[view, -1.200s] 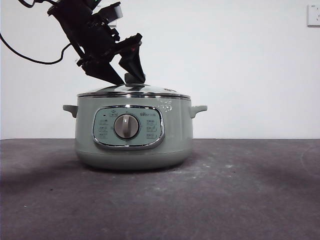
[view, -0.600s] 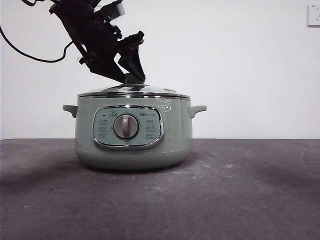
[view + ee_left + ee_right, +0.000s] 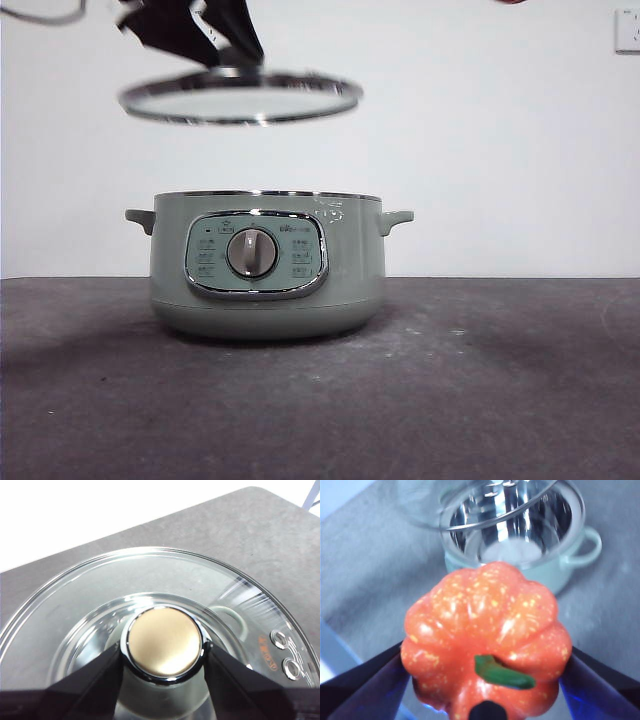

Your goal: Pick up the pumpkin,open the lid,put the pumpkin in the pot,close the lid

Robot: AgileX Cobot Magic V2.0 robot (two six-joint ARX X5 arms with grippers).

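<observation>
Holding the lid (image 3: 240, 97) by its knob well above the open pot (image 3: 268, 265), the left gripper (image 3: 162, 655) is still rising while the right gripper (image 3: 487, 677), jaws clamped on the pumpkin (image 3: 487, 642), has yet to drop it in and the lid remains to be replaced.

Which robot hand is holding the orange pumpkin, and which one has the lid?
The right gripper holds the pumpkin, pinched between its jaws high to the right of the open pot. The left gripper grips the lid by its knob, lifted above the pot.
</observation>
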